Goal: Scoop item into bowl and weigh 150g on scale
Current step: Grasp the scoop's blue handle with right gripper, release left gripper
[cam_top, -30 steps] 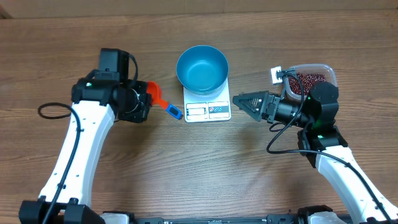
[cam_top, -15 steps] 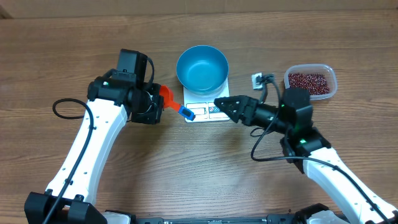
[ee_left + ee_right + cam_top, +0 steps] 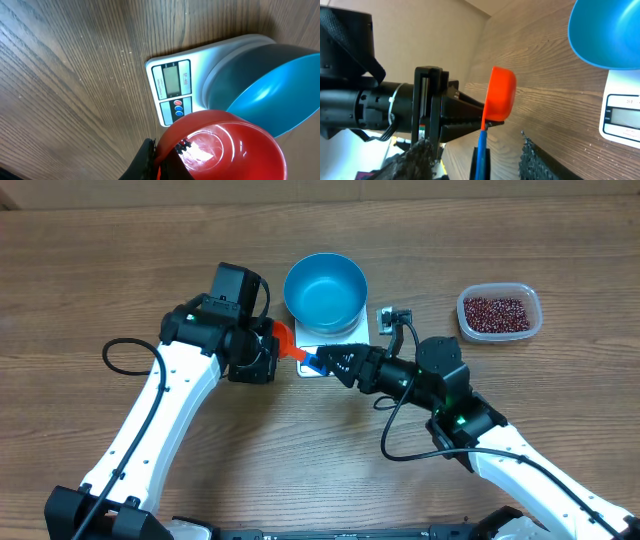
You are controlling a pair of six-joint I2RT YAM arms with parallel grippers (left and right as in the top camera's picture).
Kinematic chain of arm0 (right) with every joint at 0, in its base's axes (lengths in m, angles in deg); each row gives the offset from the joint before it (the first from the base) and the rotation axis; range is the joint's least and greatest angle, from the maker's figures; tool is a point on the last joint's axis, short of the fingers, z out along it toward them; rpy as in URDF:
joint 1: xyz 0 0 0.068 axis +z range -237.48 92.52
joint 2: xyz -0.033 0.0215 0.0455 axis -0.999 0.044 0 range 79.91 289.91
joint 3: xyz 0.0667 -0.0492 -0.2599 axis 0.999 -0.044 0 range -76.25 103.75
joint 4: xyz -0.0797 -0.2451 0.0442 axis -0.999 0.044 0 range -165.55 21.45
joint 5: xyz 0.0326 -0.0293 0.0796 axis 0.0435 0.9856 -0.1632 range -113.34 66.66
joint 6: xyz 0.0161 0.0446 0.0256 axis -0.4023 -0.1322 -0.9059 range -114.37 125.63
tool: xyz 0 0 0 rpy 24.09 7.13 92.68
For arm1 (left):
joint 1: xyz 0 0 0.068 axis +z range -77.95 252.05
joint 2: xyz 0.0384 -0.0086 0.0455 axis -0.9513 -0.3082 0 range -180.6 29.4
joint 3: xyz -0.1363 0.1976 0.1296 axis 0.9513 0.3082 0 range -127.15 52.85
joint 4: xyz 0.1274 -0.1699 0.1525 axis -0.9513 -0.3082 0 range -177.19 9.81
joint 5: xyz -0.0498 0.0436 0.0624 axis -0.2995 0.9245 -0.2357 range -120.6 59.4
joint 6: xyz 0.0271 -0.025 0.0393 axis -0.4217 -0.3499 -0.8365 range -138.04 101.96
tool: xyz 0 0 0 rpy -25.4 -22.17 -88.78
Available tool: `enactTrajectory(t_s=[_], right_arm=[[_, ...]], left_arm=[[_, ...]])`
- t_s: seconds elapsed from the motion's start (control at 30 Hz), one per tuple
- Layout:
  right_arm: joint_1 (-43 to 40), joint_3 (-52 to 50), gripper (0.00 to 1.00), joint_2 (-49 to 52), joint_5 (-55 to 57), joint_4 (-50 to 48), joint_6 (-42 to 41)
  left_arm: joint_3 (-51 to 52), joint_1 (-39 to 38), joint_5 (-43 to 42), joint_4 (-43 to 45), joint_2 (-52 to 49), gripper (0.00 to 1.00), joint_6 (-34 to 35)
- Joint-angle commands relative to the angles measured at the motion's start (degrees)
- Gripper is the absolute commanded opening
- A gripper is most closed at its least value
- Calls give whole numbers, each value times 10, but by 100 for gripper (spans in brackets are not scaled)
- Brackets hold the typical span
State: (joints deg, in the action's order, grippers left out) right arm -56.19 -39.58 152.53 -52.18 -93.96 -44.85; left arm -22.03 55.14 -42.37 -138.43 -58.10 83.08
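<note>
Two arms meet at frame centre in the overhead view: the left gripper (image 3: 272, 345) is clamped on the orange scoop (image 3: 284, 338), and the right gripper (image 3: 322, 363) sits at its blue handle (image 3: 310, 360). The bowl (image 3: 325, 290) lies just above, with the beans (image 3: 498, 312) in a clear tub (image 3: 536, 308) at upper right. Left wrist: the bowl stands on the scale (image 3: 172, 85). Right wrist: the right jaws are partly open, one either side of the handle, with gaps showing.

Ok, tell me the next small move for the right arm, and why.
Probably close the right gripper on the blue handle of the scoop. The handle lies between its open fingers, apparently touching neither, while the left gripper grips the orange cup end, so this looks like a handover waiting on that grip.
</note>
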Motion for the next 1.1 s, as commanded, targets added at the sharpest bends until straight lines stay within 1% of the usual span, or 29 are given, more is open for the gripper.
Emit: enactTrajectory(t_s=[0.0, 0.1, 0.23, 0.3, 0.37, 0.63, 0.7, 1.07], right_arm=[[19, 12, 54, 2, 36, -3, -6], [33, 12, 47, 2, 49, -3, -8], [44, 12, 42, 2, 60, 2, -8], [46, 12, 40, 2, 67, 12, -21], [48, 12, 36, 2, 71, 17, -23], [52, 12, 31, 2, 72, 21, -23], [57, 12, 28, 2, 76, 21, -23], [62, 11, 26, 2, 85, 21, -22]], left_arm=[[-2, -7, 7, 0, -2, 4, 21], [-2, -9, 8, 1, -2, 4, 23], [-2, -9, 8, 1, -2, 4, 23], [-2, -9, 7, 1, -2, 4, 23], [-2, -9, 7, 2, -2, 4, 23], [-2, -9, 1, 2, -2, 4, 24], [-2, -9, 1, 2, -2, 4, 24], [-2, -13, -3, 2, -2, 4, 24]])
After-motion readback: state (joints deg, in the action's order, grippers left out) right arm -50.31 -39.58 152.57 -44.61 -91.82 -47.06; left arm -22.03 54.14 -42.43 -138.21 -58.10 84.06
